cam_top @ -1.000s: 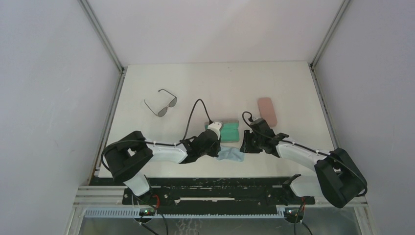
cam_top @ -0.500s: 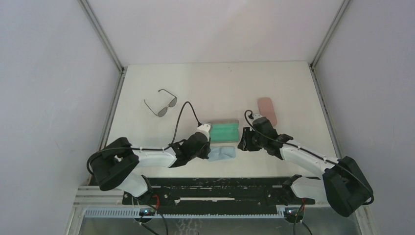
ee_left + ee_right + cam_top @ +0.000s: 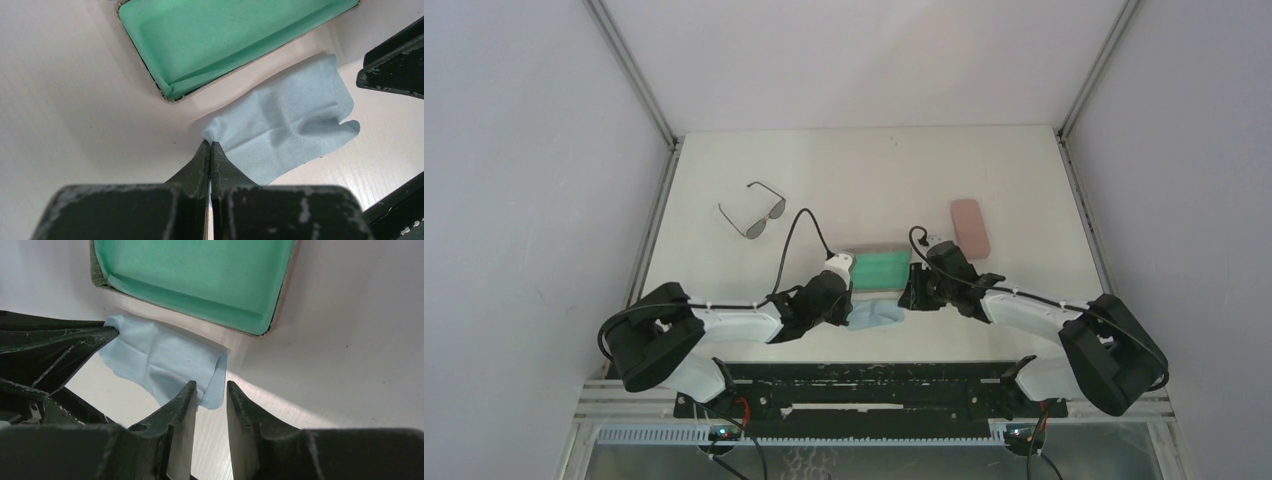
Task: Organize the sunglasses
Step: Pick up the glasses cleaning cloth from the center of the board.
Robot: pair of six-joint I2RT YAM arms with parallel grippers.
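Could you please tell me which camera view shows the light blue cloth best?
The left wrist view: the light blue cloth shows almost whole, one corner pinched in the left gripper. The right wrist view shows it partly hidden; the top external view, only a small patch between the arms.

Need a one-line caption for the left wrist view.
Left hand, shut, pinches one corner of the blue cloth lying just beside the open green-lined case.

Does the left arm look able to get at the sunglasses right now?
Probably not yet: the left gripper is shut on the blue cloth. The path to the sunglasses looks free.
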